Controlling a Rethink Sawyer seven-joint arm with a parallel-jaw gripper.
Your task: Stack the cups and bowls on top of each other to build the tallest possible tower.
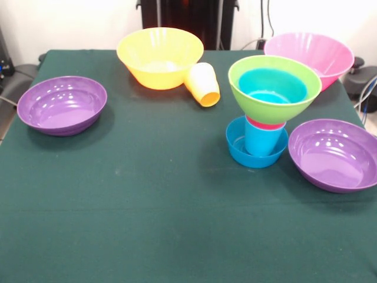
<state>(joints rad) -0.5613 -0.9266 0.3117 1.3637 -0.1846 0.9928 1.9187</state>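
Green-clothed table; the gripper is outside the picture, its state unknown. Tower, right of centre: small blue bowl, blue cup, red cup rim, lime green bowl holding a blue bowl. Yellow-orange cup lies tipped against the orange-yellow bowl.

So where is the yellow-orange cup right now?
In the front view, the yellow-orange cup lies on its side toward the table's far edge, against the orange-yellow bowl's right side, left of the tower.
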